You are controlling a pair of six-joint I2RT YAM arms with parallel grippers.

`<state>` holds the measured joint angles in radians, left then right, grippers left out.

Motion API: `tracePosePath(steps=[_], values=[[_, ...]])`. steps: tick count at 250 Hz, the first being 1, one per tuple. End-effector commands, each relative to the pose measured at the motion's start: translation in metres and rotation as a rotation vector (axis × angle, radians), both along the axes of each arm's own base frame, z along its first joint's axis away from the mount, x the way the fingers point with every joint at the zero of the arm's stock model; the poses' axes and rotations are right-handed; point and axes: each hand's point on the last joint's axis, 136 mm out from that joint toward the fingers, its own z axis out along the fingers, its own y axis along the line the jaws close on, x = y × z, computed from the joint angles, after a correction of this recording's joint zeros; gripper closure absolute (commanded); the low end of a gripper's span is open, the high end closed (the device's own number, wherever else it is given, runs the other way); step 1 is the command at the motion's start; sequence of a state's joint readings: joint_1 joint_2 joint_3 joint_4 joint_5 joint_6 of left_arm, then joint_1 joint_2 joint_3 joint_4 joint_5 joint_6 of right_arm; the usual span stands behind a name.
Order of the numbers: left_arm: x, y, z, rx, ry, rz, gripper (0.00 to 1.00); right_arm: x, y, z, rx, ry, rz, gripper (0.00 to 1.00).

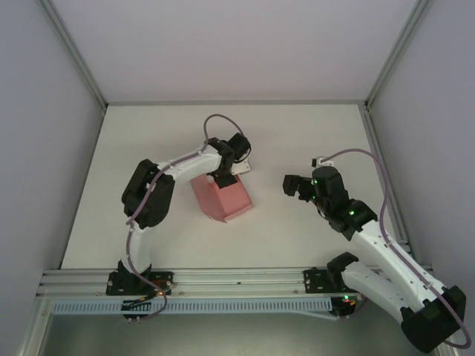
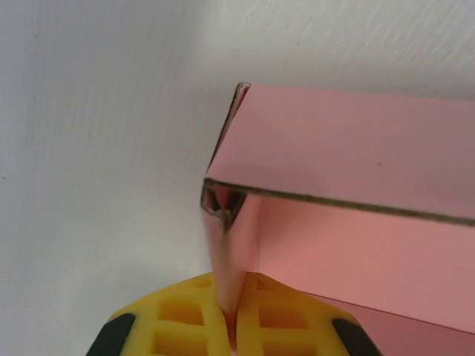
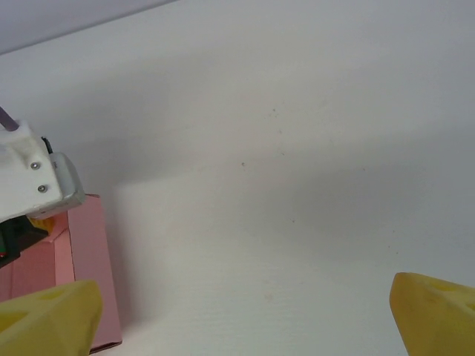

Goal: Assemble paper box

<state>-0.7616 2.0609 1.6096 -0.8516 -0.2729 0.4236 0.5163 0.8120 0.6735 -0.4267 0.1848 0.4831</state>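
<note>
Between the pads (image 2: 178, 319) of my left claw (image 2: 236, 330) I find a thin upright panel of the paper box (image 2: 349, 141). The pads are pressed together on it with no gap visible, so I record this claw as clamped on that panel. Judgement: the pinch holds the wall erect and steadies the box for the folds that remain.

Just beyond the pads, the box stands formed as a small rectangular body, its pink top panel running away to the claw's right. At the corner directly ahead of the claw, a small dark opening shows where folded layers meet. I judge that corner not fully seated, though I cannot tell which tab belongs there.

Beneath and ahead of the box lies the white tabletop (image 2: 89, 148), on which the box appears to rest.

Well off to the right of the left claw, my right claw (image 3: 241, 308) hangs above bare tabletop, its yellow fingers spread wide with nothing between them. The box sits to its left, apart from it, with the left arm (image 3: 33, 182) over the box's edge. Judgement: this claw is held wide and clear so it can come in to press a flap or tab.

Risk noted: thin paper may crease at the pinch if the box is pushed sideways.
</note>
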Motion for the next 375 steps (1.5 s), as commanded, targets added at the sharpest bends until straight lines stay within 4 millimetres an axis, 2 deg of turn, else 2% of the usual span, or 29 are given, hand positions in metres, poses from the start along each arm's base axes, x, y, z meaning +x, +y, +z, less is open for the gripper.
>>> tracePosePath(steps=[1, 24, 56, 95, 149, 193, 220, 235, 246, 272, 284, 300, 313, 330, 352, 375], values=[[0.0, 0.009, -0.008, 0.128, 0.002, -0.041, 0.81, -0.003, -0.009, -0.007, -0.016, 0.019, -0.033, 0.0], [0.003, 0.002, -0.004, 0.117, -0.015, -0.051, 0.68, -0.003, -0.009, -0.007, -0.019, 0.018, -0.029, 0.0], [0.008, -0.006, 0.011, 0.088, -0.048, -0.06, 0.59, -0.003, -0.007, -0.005, -0.017, 0.012, -0.011, 0.0], [0.01, -0.012, 0.021, 0.056, -0.07, -0.075, 0.6, -0.002, -0.007, -0.005, -0.023, 0.009, -0.002, 0.0], [0.005, -0.006, 0.0, 0.029, -0.01, -0.077, 0.62, -0.005, -0.005, -0.006, -0.022, 0.004, 0.016, 0.0], [0.015, -0.002, -0.016, -0.005, 0.018, -0.033, 0.7, -0.006, 0.001, -0.011, -0.008, 0.014, 0.052, 0.0], [0.019, -0.002, -0.029, 0.001, 0.027, -0.022, 0.89, -0.007, 0.003, -0.016, -0.006, 0.021, 0.059, 0.0], [0.02, 0.0, -0.037, 0.002, 0.035, -0.006, 0.93, -0.008, 0.003, -0.018, -0.006, 0.027, 0.061, 0.0], [0.022, 0.001, -0.041, -0.001, 0.027, 0.008, 1.0, -0.009, 0.004, -0.019, 0.001, 0.03, 0.066, 0.0], [0.03, 0.005, -0.04, -0.032, -0.012, 0.065, 1.0, -0.01, 0.01, -0.025, 0.042, 0.04, 0.074, 0.0], [0.036, 0.006, -0.033, -0.051, -0.057, 0.095, 1.0, -0.009, 0.013, -0.027, 0.061, 0.044, 0.08, 0.0], [0.051, 0.011, -0.01, -0.074, -0.18, 0.169, 1.0, -0.007, 0.02, -0.028, 0.097, 0.045, 0.092, 0.0], [0.07, 0.013, 0.022, -0.132, -0.333, 0.274, 1.0, -0.003, 0.027, -0.028, 0.155, 0.052, 0.086, 0.0], [0.081, 0.015, 0.07, -0.231, -0.492, 0.411, 1.0, 0.004, 0.044, -0.024, 0.251, 0.054, 0.099, 0.0], [0.079, 0.016, 0.124, -0.377, -0.652, 0.567, 1.0, 0.02, 0.063, -0.013, 0.33, 0.014, 0.092, 0.0], [0.064, 0.013, 0.153, -0.504, -0.722, 0.656, 1.0, 0.035, 0.09, 0.007, 0.306, -0.046, 0.137, 0.0]])
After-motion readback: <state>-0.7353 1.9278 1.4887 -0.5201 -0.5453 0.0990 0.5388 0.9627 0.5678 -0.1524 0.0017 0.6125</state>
